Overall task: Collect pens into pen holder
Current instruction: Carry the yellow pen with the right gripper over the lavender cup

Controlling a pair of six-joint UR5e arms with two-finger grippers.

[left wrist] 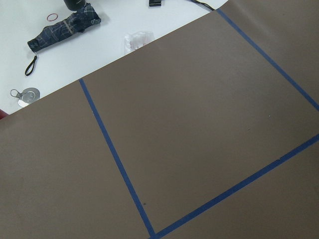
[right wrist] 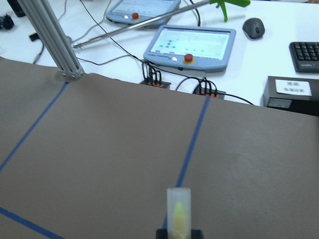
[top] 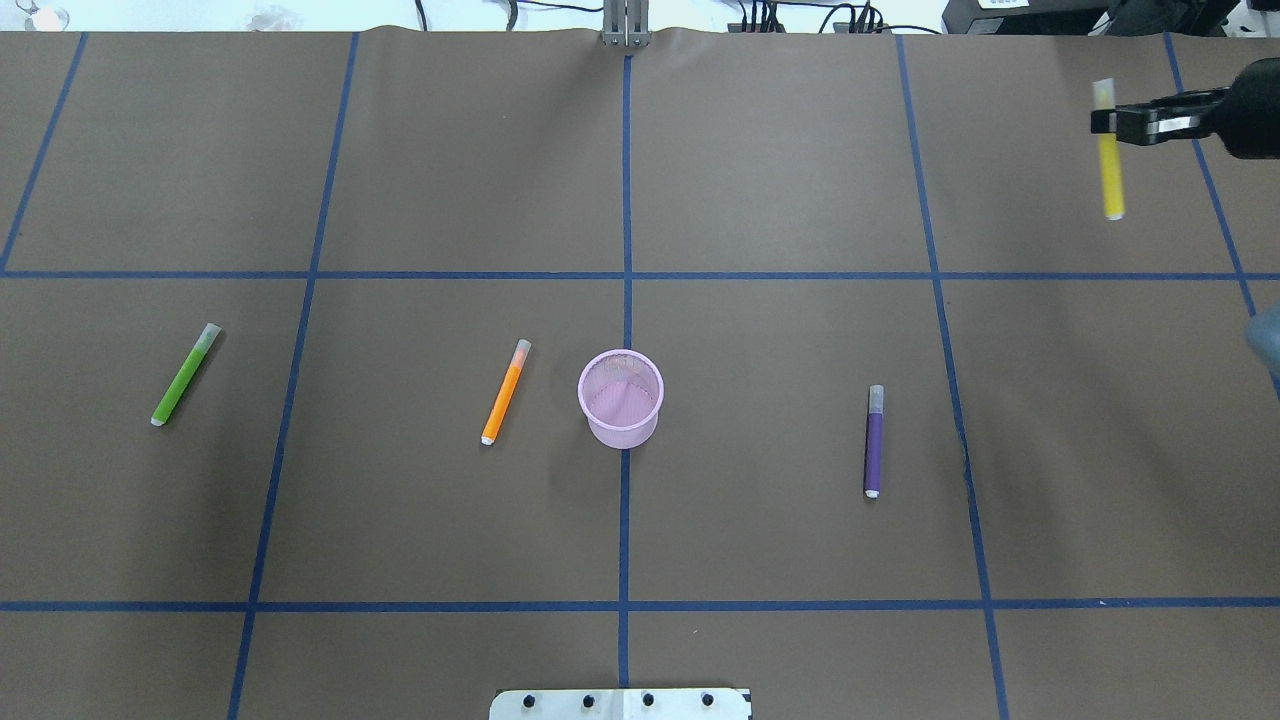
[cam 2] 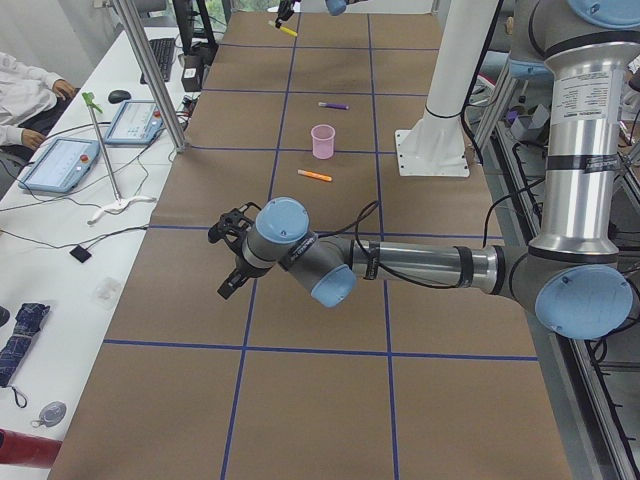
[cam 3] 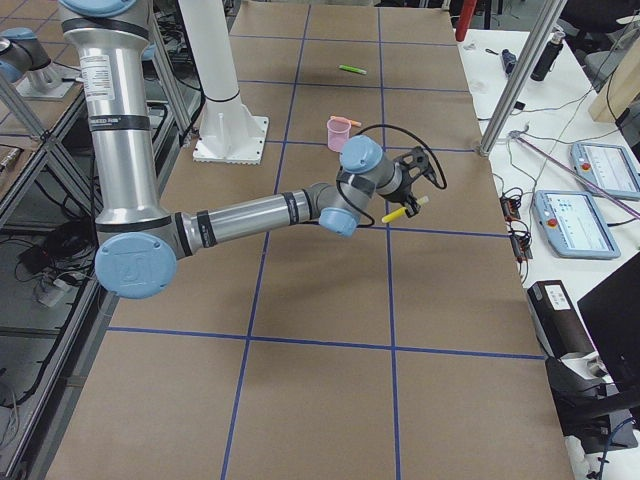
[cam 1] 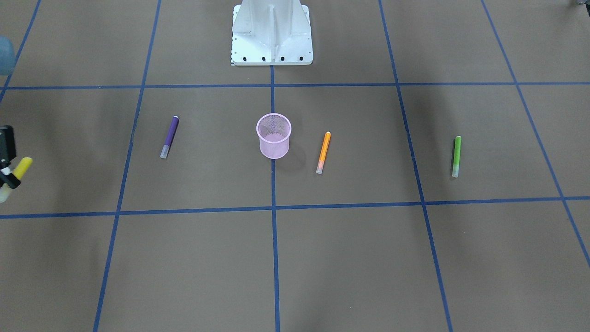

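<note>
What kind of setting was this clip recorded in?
Probably a robotics lab bench: a table covered in brown paper with a blue tape grid, teach pendants with red stop buttons beside it, and the robot's right hand holding a yellow pen.

My right gripper (top: 1105, 121) pinches the yellow pen (top: 1111, 180) near its cap. Purple pen (top: 873, 445), upright pink holder (top: 622, 432), orange pen (top: 504, 395) and green pen (top: 185, 375) sit successively farther off.

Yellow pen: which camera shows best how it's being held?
Overhead exterior: the whole yellow pen shows, clamped near its cap by the right end effector. Front-facing crops it at the frame edge; exterior right shows it small; right wrist sees only the cap; exterior left, a speck.
</note>
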